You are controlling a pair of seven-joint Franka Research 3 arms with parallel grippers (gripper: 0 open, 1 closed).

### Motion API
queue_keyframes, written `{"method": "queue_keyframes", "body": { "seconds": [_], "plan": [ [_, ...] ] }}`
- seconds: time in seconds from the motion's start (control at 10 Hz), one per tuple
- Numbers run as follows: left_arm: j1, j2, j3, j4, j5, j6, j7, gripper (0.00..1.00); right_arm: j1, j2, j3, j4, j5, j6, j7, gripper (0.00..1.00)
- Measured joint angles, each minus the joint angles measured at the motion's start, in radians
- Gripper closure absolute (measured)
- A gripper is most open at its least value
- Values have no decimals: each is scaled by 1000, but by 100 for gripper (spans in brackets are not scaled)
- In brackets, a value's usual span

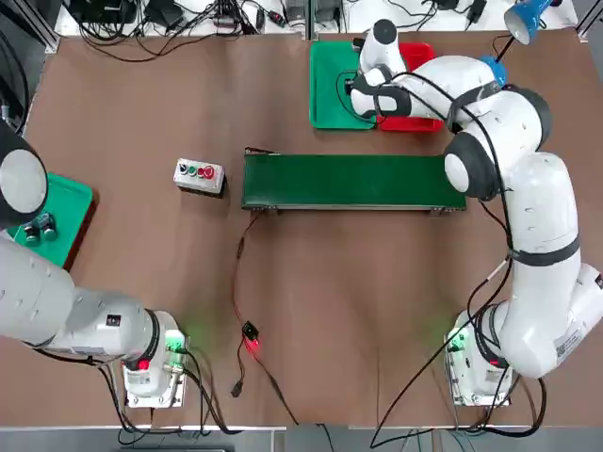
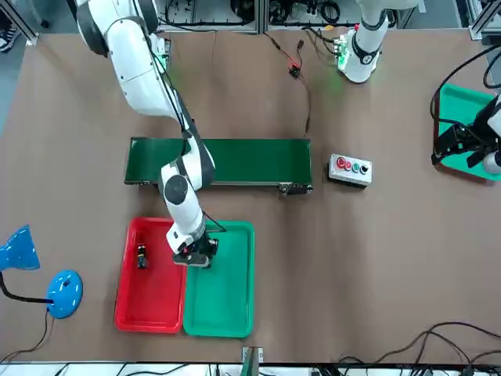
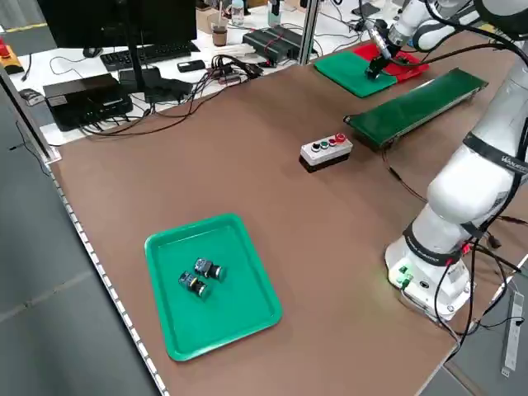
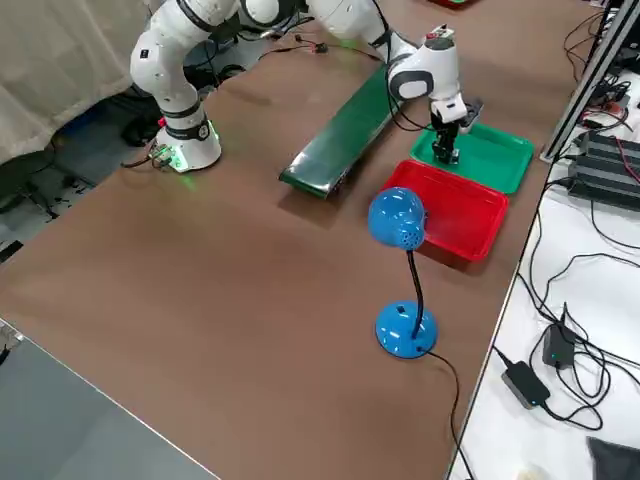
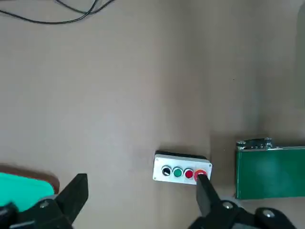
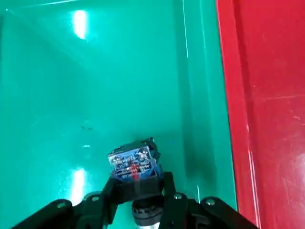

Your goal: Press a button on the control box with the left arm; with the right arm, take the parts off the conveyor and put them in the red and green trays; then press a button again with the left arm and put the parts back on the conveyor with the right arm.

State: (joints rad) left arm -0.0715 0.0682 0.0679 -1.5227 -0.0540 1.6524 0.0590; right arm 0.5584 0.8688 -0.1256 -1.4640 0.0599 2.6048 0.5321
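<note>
My right gripper [image 2: 196,254] is shut on a small blue-and-black part [image 6: 133,162] and holds it low over the green tray [image 2: 227,301], near the rim shared with the red tray [image 2: 149,305]. Another dark part [image 2: 142,256] lies in the red tray. The green conveyor [image 1: 349,181] carries nothing that I can see. The control box [image 1: 199,175] with its four buttons sits just off the belt's left end. My left gripper [image 5: 143,180] hangs open above the table, short of the control box [image 5: 182,168], with nothing between its fingers.
A second green tray [image 3: 239,305] holding two small parts [image 3: 202,276] lies at the table's left edge under my left arm. A blue desk lamp [image 4: 400,225] stands beside the red tray. A cable with a red-lit plug [image 1: 250,339] runs from the conveyor toward the bases.
</note>
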Motion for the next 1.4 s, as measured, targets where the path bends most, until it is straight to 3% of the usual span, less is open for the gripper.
{"method": "queue_keyframes", "body": {
  "seconds": [0.4,0.7,1.0,1.4],
  "plan": [
    [0,0,0,0,0,0,0,0,0,8,0,1,0,-2,-3,1],
    [0,0,0,0,0,0,0,0,-14,-6,-1,32,0,-4,-57,0],
    [-1,0,0,0,0,0,0,0,-61,-88,-3,46,0,-9,-84,0],
    [1,1,0,1,0,0,0,0,-167,-292,-6,65,0,-242,-160,0]
  ]
}}
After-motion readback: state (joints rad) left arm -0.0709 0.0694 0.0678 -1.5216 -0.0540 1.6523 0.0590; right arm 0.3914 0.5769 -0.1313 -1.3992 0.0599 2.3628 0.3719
